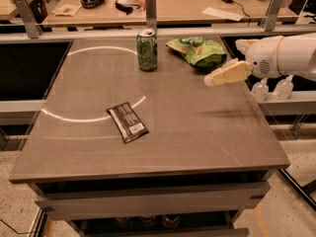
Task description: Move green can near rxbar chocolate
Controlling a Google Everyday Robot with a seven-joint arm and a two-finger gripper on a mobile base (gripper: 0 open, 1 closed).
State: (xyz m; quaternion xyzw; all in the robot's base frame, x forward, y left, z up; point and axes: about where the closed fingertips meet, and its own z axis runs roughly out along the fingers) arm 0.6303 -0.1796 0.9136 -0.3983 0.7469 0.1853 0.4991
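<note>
The green can (147, 50) stands upright near the far edge of the table (197, 132), silver top up. The rxbar chocolate (127, 121), a flat black wrapper with a white label patch at its near end, lies left of the table's middle, well in front of the can. My gripper (213, 79) comes in from the right on a white arm, held above the table's right side. It is to the right of the can, apart from it, and holds nothing.
A crumpled green chip bag (197, 50) lies right of the can, just behind the gripper. Clear bottles (271, 89) stand beyond the table's right edge. Behind a rail, another desk (187, 6) holds headphones, papers and cables.
</note>
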